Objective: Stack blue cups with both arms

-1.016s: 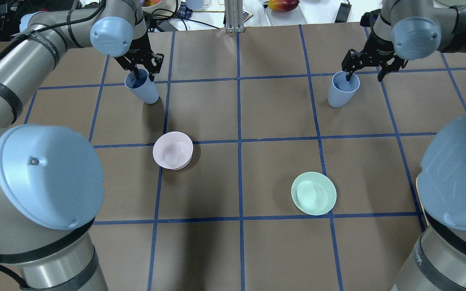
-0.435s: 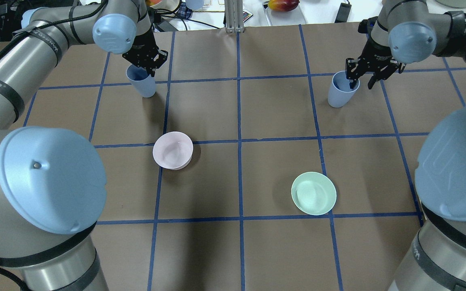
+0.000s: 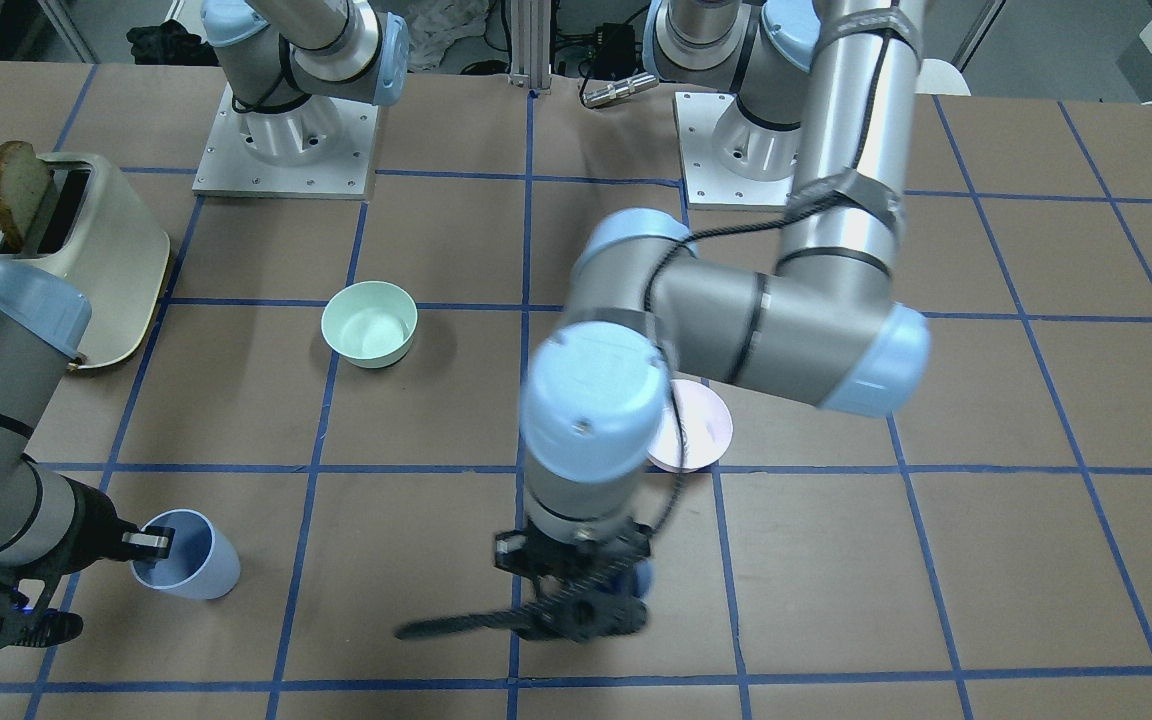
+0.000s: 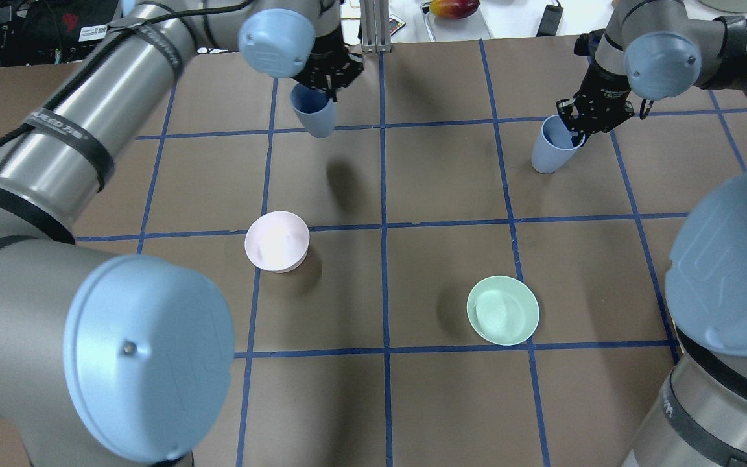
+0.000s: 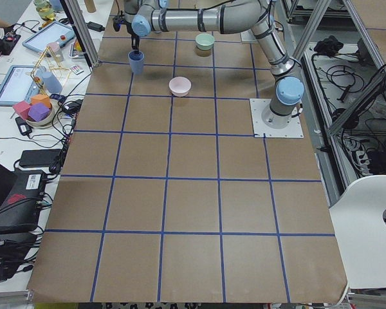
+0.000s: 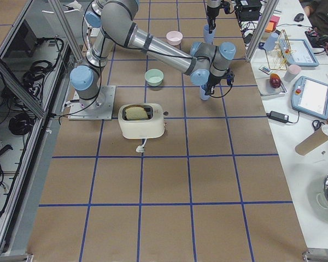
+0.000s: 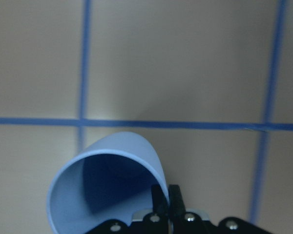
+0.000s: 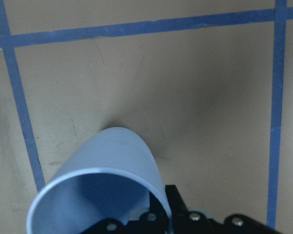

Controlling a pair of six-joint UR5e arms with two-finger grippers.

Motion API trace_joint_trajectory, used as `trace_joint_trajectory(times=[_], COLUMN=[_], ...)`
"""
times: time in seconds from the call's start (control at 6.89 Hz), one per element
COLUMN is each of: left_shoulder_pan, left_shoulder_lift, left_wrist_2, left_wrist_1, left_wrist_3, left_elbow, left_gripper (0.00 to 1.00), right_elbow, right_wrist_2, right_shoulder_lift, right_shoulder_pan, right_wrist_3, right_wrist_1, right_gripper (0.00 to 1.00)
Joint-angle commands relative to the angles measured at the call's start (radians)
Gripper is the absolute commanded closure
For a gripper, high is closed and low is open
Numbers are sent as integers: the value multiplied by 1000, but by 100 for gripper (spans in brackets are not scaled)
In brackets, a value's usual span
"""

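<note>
Since the earlier overhead frame the left arm has swung right along the far side of the table, taking a pale periwinkle-blue tapered plastic cup [image 4: 314, 113] with it. The cup now hangs just left of the centre tape line, near the far edge. Its shadow falls on the brown paper-covered table [image 4: 445, 181] well apart from it, so it is clear of the surface. The left gripper [image 4: 328, 74] is clamped on this cup's rim. The wrist camera shows the two black fingertips [image 7: 173, 199] pressed together over the wall at the mouth's right side (the mouth faces that camera).

The right gripper [image 4: 580, 123], spread wide at the earlier moment, is now drawn narrow at the rim of the second pale periwinkle-blue plastic cup [image 4: 547, 154]. That cup has kept its place at the far right, its base on the table just near of a tape line. In the right wrist view a black finger [image 8: 172, 201] lies against the outside of the rim. The inner finger shows inside the cup's mouth, and the grip reads as closed on the wall.

Nearer the robot, a pale pink round bowl [image 4: 277, 241] sits left of centre. A mint-green round bowl [image 4: 502, 310] sits right of centre and nearer. Both are well apart from the cups.
</note>
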Motion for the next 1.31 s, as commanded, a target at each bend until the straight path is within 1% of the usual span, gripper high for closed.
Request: trace_joint_trajectory(times=[0.0, 0.15, 0.29, 0.44, 0.58, 0.73, 0.87, 1.02, 1.16], left_shoulder_pan=[-175, -192, -204, -207, -207, -207, -204, -197, -181], left_shoulder_lift=[80, 126, 154, 151, 136, 154, 174, 211, 267], left_wrist_2=[-3, -11, -13, -11, -11, -13, -45, -52, -69], left_wrist_1=[-155, -142, -138, -65, 49, 85, 84, 64, -1], left_wrist_3=[-257, -366, -396, -447, -450, -437, -432, -430, -427], left_elbow=[-127, -215, -298, -356, -398, -439, -449, -440, -432], left_gripper=[100, 100, 100, 100, 100, 1, 0, 0, 0], right_elbow=[-35, -58, -81, -110, -135, -144, -144, -143, -141], right_wrist_2=[0, 0, 1, 12, 42, 43, 41, 40, 43], right_shoulder_lift=[-5, -7, -7, -10, -11, -16, -34, -51, -80], right_shoulder_pan=[0, 0, 0, 5, 8, 14, 35, 60, 80], right_wrist_3=[2, 2, 2, 6, 9, 18, 54, 90, 95], right_wrist_1=[15, 37, 67, 101, 132, 156, 173, 211, 277], right_gripper=[100, 100, 100, 100, 100, 100, 100, 100, 100])
